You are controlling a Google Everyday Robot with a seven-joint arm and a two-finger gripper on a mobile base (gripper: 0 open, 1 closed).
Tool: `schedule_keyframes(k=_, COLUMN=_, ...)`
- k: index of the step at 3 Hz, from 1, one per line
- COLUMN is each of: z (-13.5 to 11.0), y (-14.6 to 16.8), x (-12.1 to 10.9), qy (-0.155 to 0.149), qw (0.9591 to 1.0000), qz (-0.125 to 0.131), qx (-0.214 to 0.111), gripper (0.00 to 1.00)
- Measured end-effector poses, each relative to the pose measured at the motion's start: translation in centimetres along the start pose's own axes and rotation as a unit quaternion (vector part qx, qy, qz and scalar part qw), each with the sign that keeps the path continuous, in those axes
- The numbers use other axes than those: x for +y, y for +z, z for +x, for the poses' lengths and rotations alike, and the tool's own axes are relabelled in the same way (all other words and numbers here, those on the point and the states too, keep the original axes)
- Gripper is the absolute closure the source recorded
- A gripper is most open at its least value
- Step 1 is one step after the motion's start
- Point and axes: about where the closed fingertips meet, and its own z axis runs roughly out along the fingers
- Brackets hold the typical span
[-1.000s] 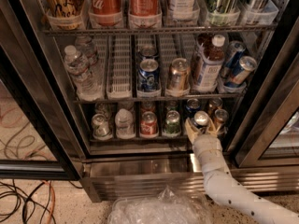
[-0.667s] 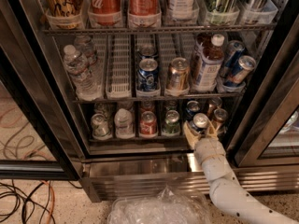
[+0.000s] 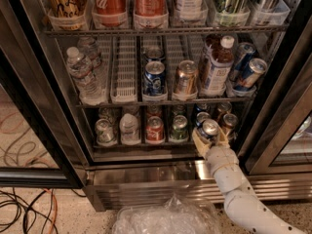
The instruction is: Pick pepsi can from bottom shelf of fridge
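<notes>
A tall glass-door fridge (image 3: 146, 182) stands open, seen from in front and slightly above. Its bottom shelf (image 3: 139, 148) is a narrow wire rack holding small cans at least two deep in lanes. From left to right near the front are a pale can, a small bottle, a red can (image 3: 155, 129), a green can (image 3: 179, 128), then the pepsi can (image 3: 209, 128), with a copper-brown can (image 3: 229, 122) just beside it on the right. The robot's white arm (image 3: 229, 175) rises from the lower right of the view, and the gripper (image 3: 210, 139) sits at the front edge of that shelf, directly at the pepsi can. Its two pale fingers (image 3: 197, 141) stand one on each side of the can and appear to be pinching its body just below the silver top. The can is upright, its long axis vertical, and it lies between the fingers rather than ahead of them. The open way out is toward the camera. Pulling straight back should clear the shelf, though the copper-brown can is close enough that a sideways drift could knock it.
</notes>
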Motion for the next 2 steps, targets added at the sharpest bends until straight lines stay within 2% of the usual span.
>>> schedule_keyframes(k=1, z=-1.5, y=-2.4, x=1.3, qy=0.02, qw=0.9988, qz=-0.045, qx=-0.008, gripper=1.0)
schedule_keyframes(k=2, z=-4.1, y=-5.6, x=1.8, qy=0.079, qw=0.9934, qz=-0.077, qx=-0.033, gripper=1.0)
